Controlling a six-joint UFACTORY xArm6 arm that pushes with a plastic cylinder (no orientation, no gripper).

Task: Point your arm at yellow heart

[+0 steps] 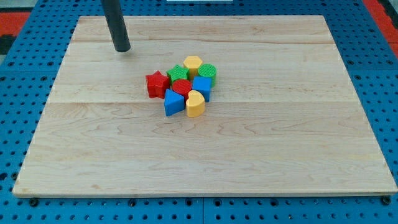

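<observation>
The yellow heart (195, 104) lies at the bottom right of a tight cluster of blocks near the board's middle. My tip (122, 49) rests on the board at the view's upper left, well up and left of the cluster and apart from every block. The cluster also holds a red star (157, 84), a blue triangle (173, 102), a red round block (181, 87), a blue cube (202, 86), a green star (177, 74), a yellow hexagon (193, 64) and a green round block (208, 73).
The wooden board (280, 143) lies on a blue pegboard surface (382, 74). The blocks touch one another in the cluster; the yellow heart touches the blue triangle and the blue cube.
</observation>
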